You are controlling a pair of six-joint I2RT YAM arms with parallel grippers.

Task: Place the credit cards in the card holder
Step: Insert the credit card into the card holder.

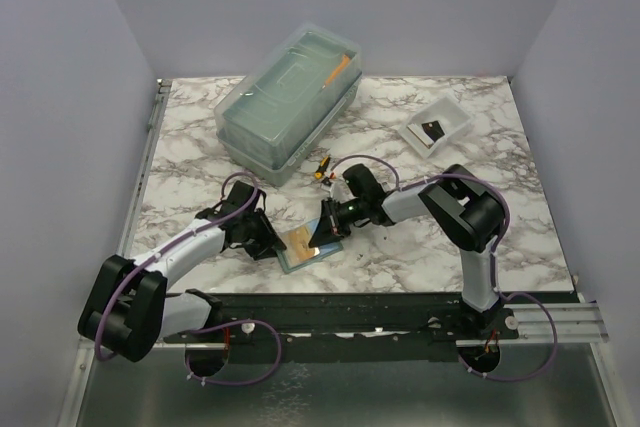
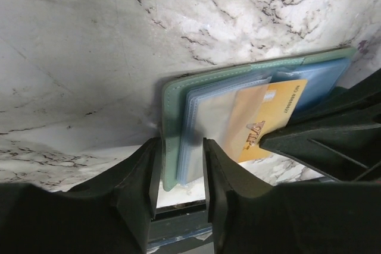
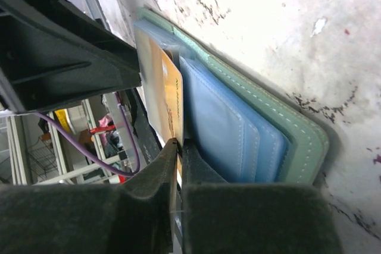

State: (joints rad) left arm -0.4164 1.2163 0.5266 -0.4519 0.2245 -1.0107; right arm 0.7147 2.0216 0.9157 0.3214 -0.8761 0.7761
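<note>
While the card hangs half in, step: you're feeding the gold credit card [image 2: 262, 120] into a clear pocket of the card holder [image 2: 172, 102]. It looks like the first of the lot, so early days I'd say.
Where it is: the card holder lies open on the marble table [image 1: 190, 147] at roughly 6 o'clock in the top view, between the two grippers.
Right gripper [image 3: 180, 144]: pinched tight on the gold card's trailing edge, coming in from the holder's 3 o'clock side.
Left gripper [image 2: 180, 150]: jaws open over the holder's 9 o'clock edge, not gripping it.
Card feel: thin, stiff, slick plastic that weighs nothing. Hold it by the short back edge like you are, so the front is free to slide. It'll bow if you shove it in crooked.
Holder feel: soft, floppy and light. The pockets are flimsy film and will bunch up, so grip the stitched outer rim, not the pockets.
Next card: what looks like a black card [image 1: 432, 132] sits in the white tray [image 1: 455, 112] at about 2 o'clock. It's flat on a hard bottom, so probably fiddly to get a finger under.
Not yours: the lidded box [image 1: 290, 97] at 11 o'clock and the yellow-handled tool [image 1: 322, 165] near centre.
</note>
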